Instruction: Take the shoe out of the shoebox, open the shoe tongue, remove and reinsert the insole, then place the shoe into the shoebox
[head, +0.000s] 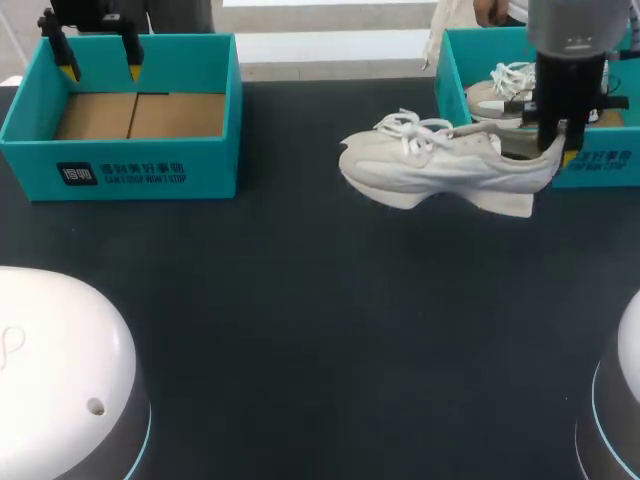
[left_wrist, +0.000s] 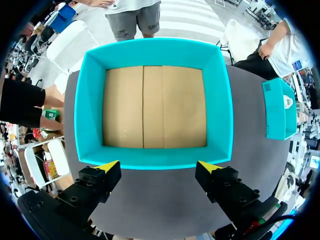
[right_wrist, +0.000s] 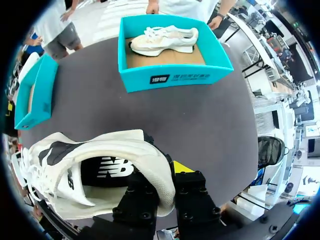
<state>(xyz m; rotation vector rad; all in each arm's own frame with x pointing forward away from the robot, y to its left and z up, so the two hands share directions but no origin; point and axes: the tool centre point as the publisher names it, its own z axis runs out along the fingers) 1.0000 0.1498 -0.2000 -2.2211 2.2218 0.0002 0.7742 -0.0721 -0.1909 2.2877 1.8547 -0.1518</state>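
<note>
Only the first step looks done: the shoe (head: 430, 168) is out of its box, held over the table (head: 300, 330) between the two boxes and just beside the right one. Its sole hangs clear of the table. Its laces look tied over the tongue (head: 462, 131), and in the right wrist view the dark insole (right_wrist: 107, 170) lies in place inside. So, in my judgement, opening the tongue, pulling and refitting the insole, and boxing the shoe are all left to do.

The left shoebox (head: 120, 165) holds nothing, and only its bare cardboard floor shows. The left gripper (head: 101, 70) hangs above its near wall with its jaws wide apart and nothing between them.

The right gripper (head: 558, 150) is clamped on the shoe's heel collar, with one finger inside the opening and one outside. The toe points toward the left shoebox.

Behind it, the right shoebox (head: 600, 165) holds a second shoe (head: 505, 90), which sits upright on the cardboard floor
</note>
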